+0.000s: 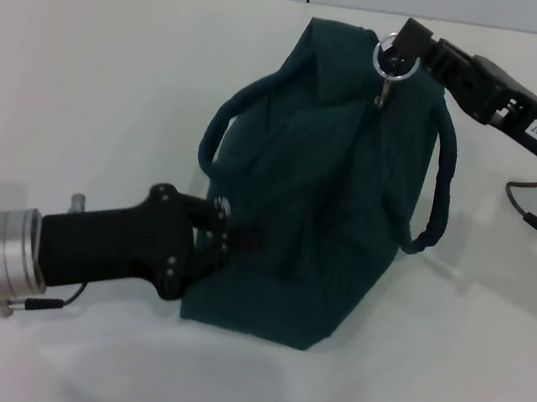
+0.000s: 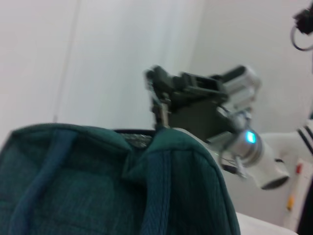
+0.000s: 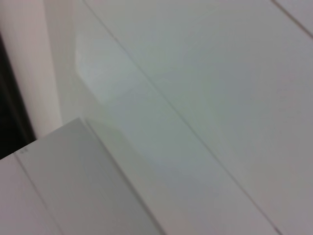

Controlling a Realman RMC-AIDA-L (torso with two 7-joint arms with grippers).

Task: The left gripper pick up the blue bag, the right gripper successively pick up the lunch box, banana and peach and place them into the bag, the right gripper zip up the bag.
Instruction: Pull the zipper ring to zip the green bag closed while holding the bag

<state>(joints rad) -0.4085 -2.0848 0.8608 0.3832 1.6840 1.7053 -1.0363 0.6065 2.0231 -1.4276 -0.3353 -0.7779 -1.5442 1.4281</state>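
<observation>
One blue bag (image 1: 319, 199) with two loop handles (image 1: 439, 186) stands on the white table (image 1: 117, 67), the left gripper (image 1: 225, 238) clamped on its lower near side and the right gripper (image 1: 399, 57) pinching the one zipper ring (image 1: 394, 66) at its top.

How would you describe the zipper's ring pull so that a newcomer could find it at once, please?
Start at the blue bag standing mid-table on the white table, and go up to its far top corner, where the right gripper meets it. The ring pull hangs there: a small silver metal loop, the only shiny thing against the dark fabric and black claw.
</observation>
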